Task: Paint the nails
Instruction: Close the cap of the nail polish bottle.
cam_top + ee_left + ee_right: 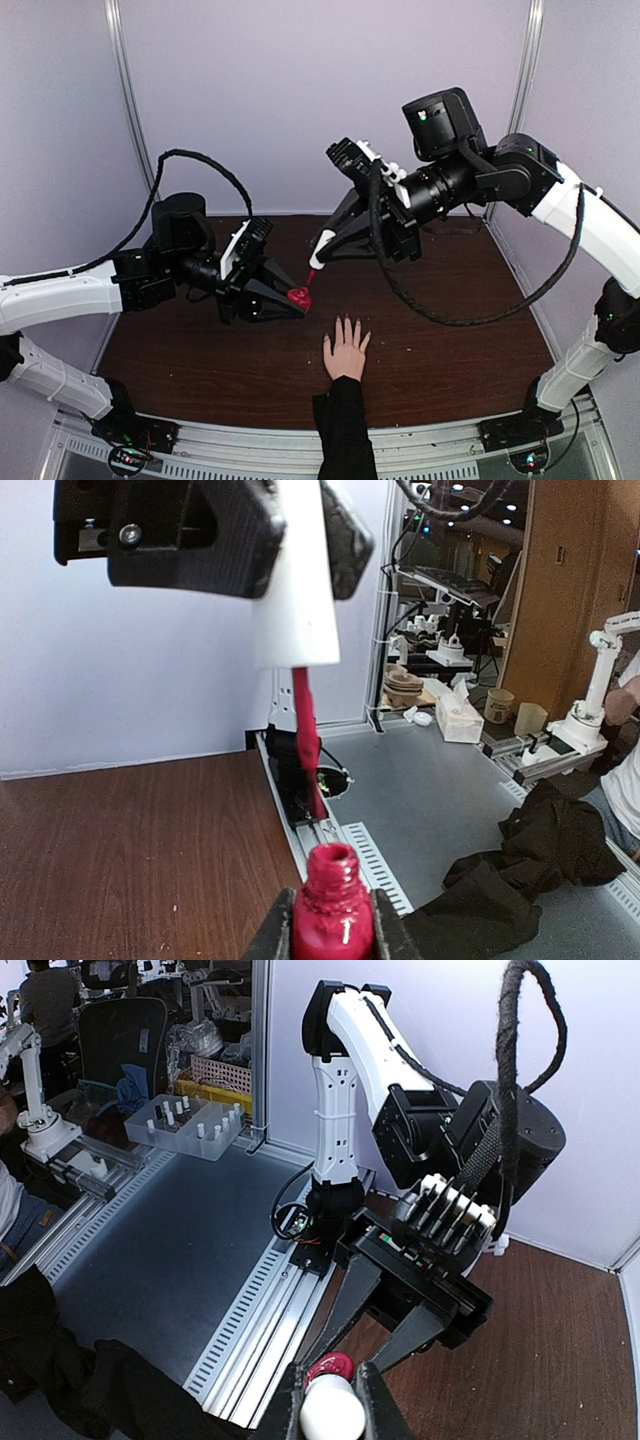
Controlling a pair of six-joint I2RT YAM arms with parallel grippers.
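Though too small in top view to judge for colour, nails [348,321] at tips of pale hand [346,352], palm down on dark wood worktop [450,340] near its front edge, fingers spread & pointing away from arm bases. Black sleeve [343,430] trailing back across front rail [250,445]. L tool [296,298] clenched on small red bottle [299,295], reaching in from the left, just up-left of the fingertips & apart from them. Same grip in L wrist cam: L tool [332,930] at bottom edge, bottle [332,915] pinched betw. both fingers, neck up, mouth open, wet red round the rim. R tool [322,256] clenched on white cap [317,250], coming in from upper right & angled down toward bottle. Red-coated brush [309,277] hanging from cap, tip close over bottle mouth. L wrist cam: cap [295,590] overhead betw. black fingers [200,530] of R tool, brush [305,730] sloping down, tip just above the open neck, not in it. R wrist cam: R tool [333,1405] shut round cap [332,1412] at frame bottom; just beyond, bottle mouth [330,1365] as a red spot betw. L tool's converging fingers [350,1300]. Hand & nails not in either wrist cam. Neither tool touching hand.
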